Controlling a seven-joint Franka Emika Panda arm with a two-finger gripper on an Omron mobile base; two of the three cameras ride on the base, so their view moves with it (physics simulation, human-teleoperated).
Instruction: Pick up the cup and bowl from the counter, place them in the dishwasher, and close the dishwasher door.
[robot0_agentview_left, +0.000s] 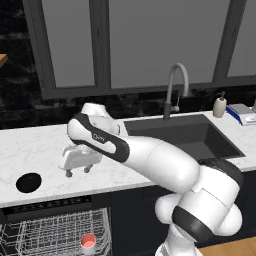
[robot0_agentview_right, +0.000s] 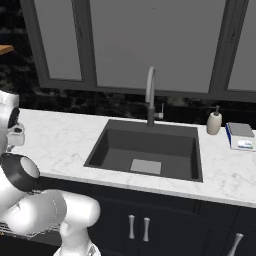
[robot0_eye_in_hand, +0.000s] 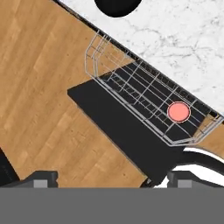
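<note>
Your cup (robot0_agentview_left: 88, 241) already sits in the dishwasher's wire rack (robot0_agentview_left: 60, 235), red inside facing up, below the counter edge. In the hand view you see it as a pink disc (robot0_eye_in_hand: 178, 112) toward one end of the pulled-out rack (robot0_eye_in_hand: 131, 87), with the dishwasher door (robot0_eye_in_hand: 118, 127) lying open and flat beneath the rack, over the wooden floor (robot0_eye_in_hand: 39, 87).

The bowl (robot0_agentview_left: 28, 182) is still on the counter (robot0_agentview_left: 40, 145), close to the front edge and directly above the dishwasher (robot0_agentview_left: 50, 206). In the hand view it shows as a black round shape (robot0_eye_in_hand: 117, 6) on the marble, just beyond the rack's far side.

The gripper (robot0_agentview_left: 77, 171) hangs just past the counter's front edge, beside the bowl on the sink (robot0_agentview_left: 185, 135) side and apart from it. Its jaws stand wide and you can see nothing between them; the two dark fingertips (robot0_eye_in_hand: 43, 178) at the bottom of the hand view are spread far apart and bare.

So you are roughly a third of the way through, by my reading: the cup is placed, the bowl is not yet picked up, and the door is not yet closed. What remains for you is to take the bowl off the counter, set it in the rack near the cup, then most likely push the rack back in before you lift the door shut.

The faucet (robot0_agentview_left: 175, 87) stands behind the sink and the soap bottle to the right of it, well away from the dishwasher.
</note>
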